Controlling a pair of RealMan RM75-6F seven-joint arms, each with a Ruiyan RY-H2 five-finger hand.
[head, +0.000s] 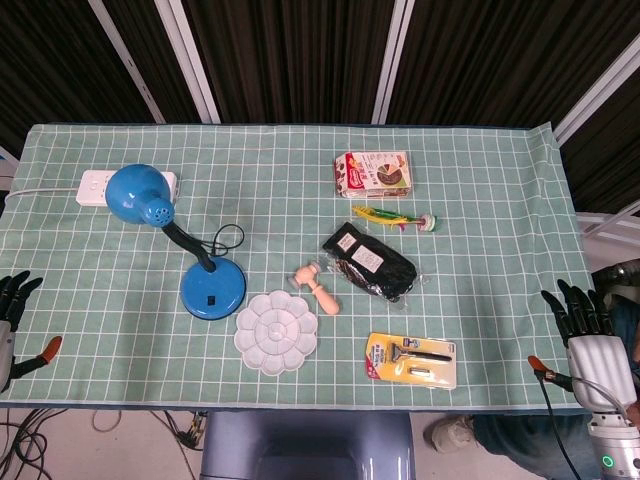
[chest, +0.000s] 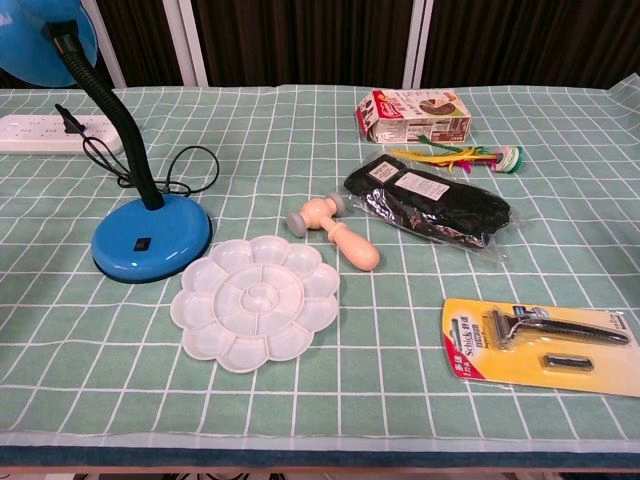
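Both hands — left hand (head: 12, 310), right hand (head: 590, 330) — hang empty, fingers spread (off the desk (head: 480, 330)); reaching in, the right could likely nudge the razor pack (head: 411, 360).

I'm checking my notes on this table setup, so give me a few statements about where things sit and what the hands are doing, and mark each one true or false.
1. The blue desk lamp stands left of the white palette. True.
2. The right hand grips the razor pack. False: it holds nothing, fingers apart, at the table's right edge.
3. The wooden massage roller lies between the palette and the black packet. True.
4. The snack box sits at the near edge of the table. False: it lies towards the far side, beyond the black packet.
5. The left hand rests on the power strip. False: it is at the table's left edge, apart from it.
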